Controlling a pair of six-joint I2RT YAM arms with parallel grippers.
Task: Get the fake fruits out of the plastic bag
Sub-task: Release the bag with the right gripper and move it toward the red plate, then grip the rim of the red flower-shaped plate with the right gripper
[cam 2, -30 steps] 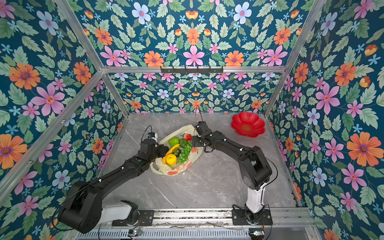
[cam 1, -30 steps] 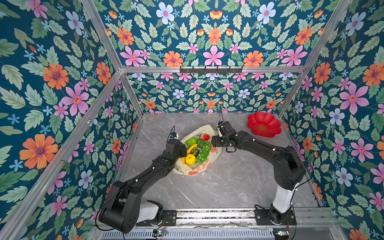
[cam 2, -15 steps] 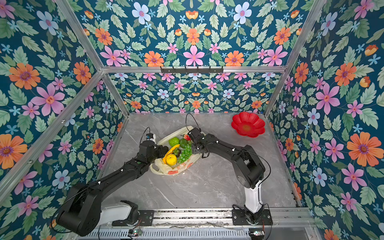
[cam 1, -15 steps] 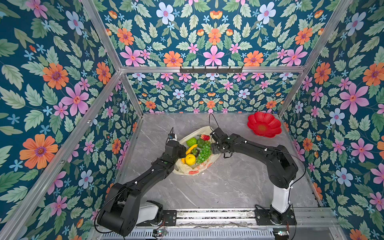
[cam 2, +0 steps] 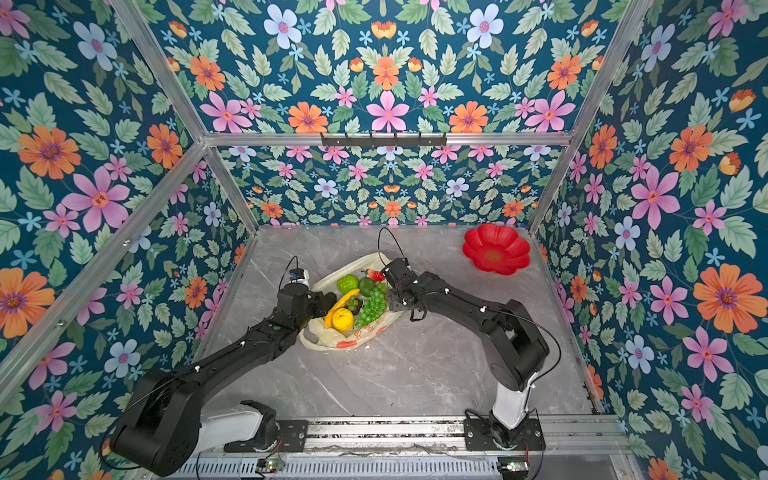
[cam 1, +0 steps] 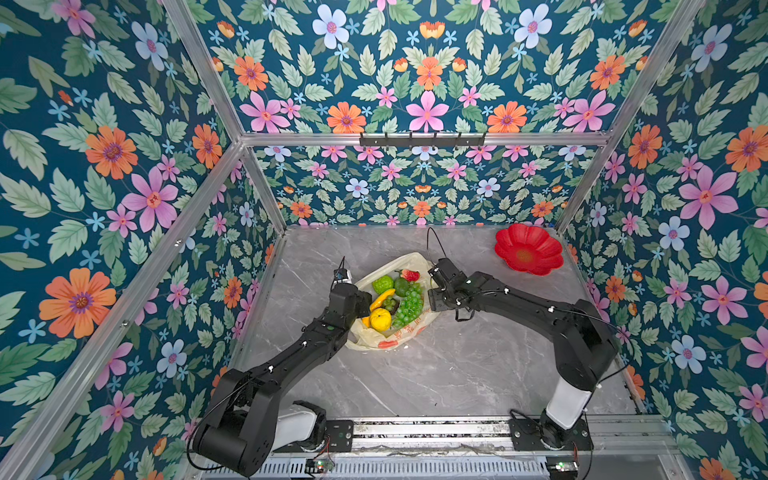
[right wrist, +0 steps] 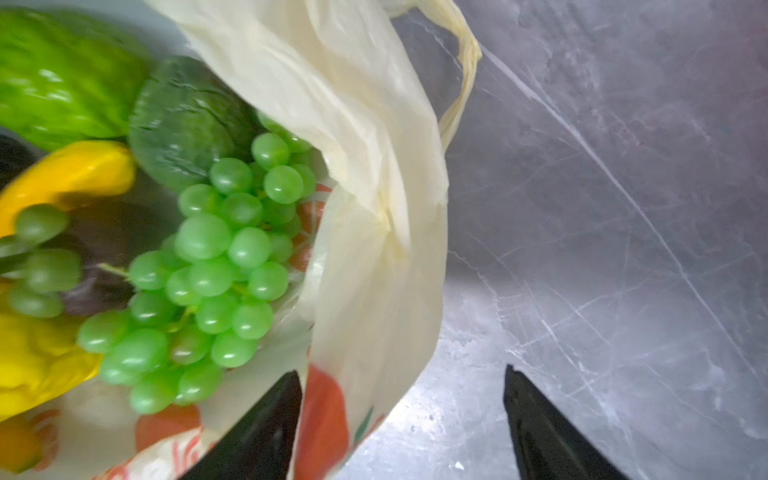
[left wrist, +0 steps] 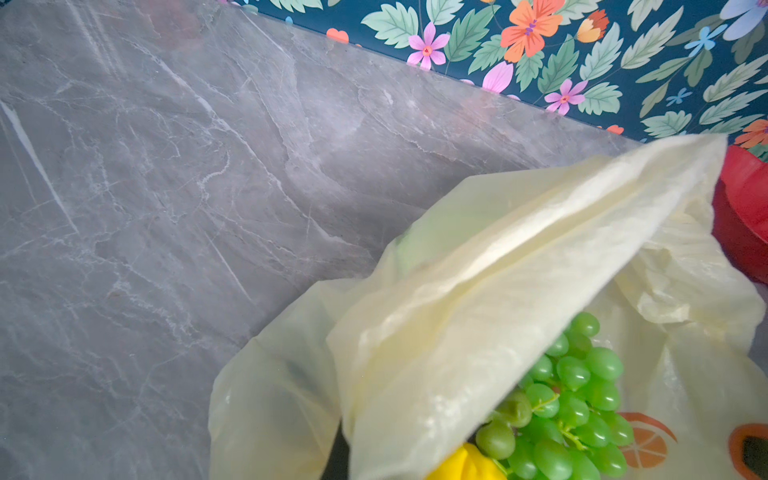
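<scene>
Rail (cam 1: 415,428) is seen nearest in both top views, with the two arm bases bolted to it. Beyond it, the grey marbled surface (cam 1: 436,374) is crossed by both arms, which are angled inward to the bag (cam 1: 392,338). The bag is laid about mid-surface, its mouth spread wide and turned upward. All the fruits are found inside it: a citrus (cam 1: 380,319) at the near end, a banana (cam 1: 383,296) touching it, grapes (cam 1: 409,305) along the right side, a smaller, darker bunch (cam 1: 390,303) between banana and grapes, then a bumpy lime-green fruit (cam 1: 382,284), an avocado (cam 1: 401,286) and, farthest, a strawberry (cam 1: 410,275).

The left gripper (cam 1: 363,300) is set at the bag's left rim and is closed. In the left wrist view a fold of the bag (left wrist: 478,291) is drawn up toward the camera, so the rim appears to be pinched. The right gripper (cam 1: 431,299) is placed at the right rim with jaws wide apart and nothing clamped. In the right wrist view one finger (right wrist: 266,428) is seen on the fruit side of the bag wall and the other over bare surface, the wall standing between them. A handle loop (right wrist: 467,79) is seen beyond, lying against the surface.

Farther back, near the right rear corner, a red plate (cam 1: 528,249) is set, well apart from the bag. Floral walls (cam 1: 415,187) are seen behind everything.
</scene>
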